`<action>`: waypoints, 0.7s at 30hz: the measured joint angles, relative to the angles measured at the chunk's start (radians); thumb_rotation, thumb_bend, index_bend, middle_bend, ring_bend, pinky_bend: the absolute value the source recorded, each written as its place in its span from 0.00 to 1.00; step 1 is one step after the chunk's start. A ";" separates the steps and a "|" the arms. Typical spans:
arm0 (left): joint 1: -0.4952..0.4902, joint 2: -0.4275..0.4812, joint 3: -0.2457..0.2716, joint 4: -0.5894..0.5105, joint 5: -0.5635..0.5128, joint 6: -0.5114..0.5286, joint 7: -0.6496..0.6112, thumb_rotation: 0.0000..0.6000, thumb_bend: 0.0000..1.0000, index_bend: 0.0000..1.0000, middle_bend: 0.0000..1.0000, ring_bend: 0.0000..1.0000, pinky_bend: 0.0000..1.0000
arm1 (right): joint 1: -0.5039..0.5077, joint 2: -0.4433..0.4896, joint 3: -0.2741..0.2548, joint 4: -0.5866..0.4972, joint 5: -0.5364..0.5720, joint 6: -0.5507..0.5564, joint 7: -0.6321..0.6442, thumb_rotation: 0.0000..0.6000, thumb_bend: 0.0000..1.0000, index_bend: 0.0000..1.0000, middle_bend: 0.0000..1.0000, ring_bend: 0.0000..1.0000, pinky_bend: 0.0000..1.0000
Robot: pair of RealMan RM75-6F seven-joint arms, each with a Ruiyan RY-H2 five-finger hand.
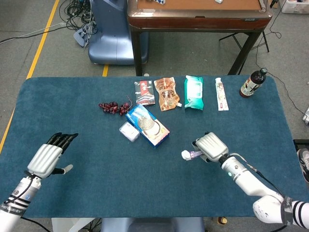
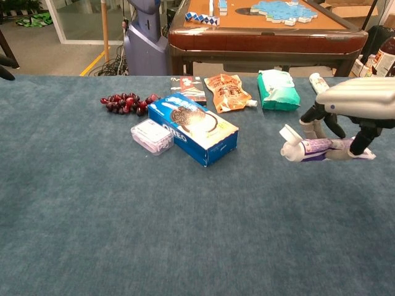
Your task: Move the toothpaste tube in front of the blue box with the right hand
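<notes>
Head view: right hand (image 1: 211, 146) right of and nearer than the box (image 1: 147, 124), fingers curled down and pinching the tube (image 1: 192, 154), white cap end poking out toward the box. Tube near the box's front right, not touching it. Left hand (image 1: 47, 158) well left of the box and nearer the table's front edge, fingers straight and pressed side by side, thumb out to the side, holding nothing. Small clear case (image 1: 129, 131) just beside the box's left end; grapes (image 1: 111, 107) behind and left of it. Behind the box, in a row from left to right: dark packet (image 1: 145, 92), orange pouch (image 1: 167, 94), green wipes pack (image 1: 194, 92), white tube (image 1: 221, 94), then a bottle (image 1: 252, 83) farthest right by the table (image 1: 72, 116) corner.

Chest view: right hand (image 2: 361, 98) right of the box (image 2: 199, 128), fingers bent under the palm and clamped on the tube (image 2: 311, 148). Tube lying roughly level, lifted off the cloth, cap pointing at the box, well apart from it. Case (image 2: 152, 136) touching or just beside the box's left side; grapes (image 2: 126, 102) behind it. Pouch (image 2: 229, 92) and wipes pack (image 2: 278, 90) behind the box. Left hand out of this view except for its fingertips at the left edge.
</notes>
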 measured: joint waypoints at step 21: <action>-0.332 -0.029 -0.018 -0.010 0.055 -0.347 0.031 1.00 0.33 0.09 0.78 0.63 0.46 | 0.515 0.037 -0.057 -0.124 0.631 -0.114 -0.372 1.00 0.83 0.77 0.73 0.59 0.37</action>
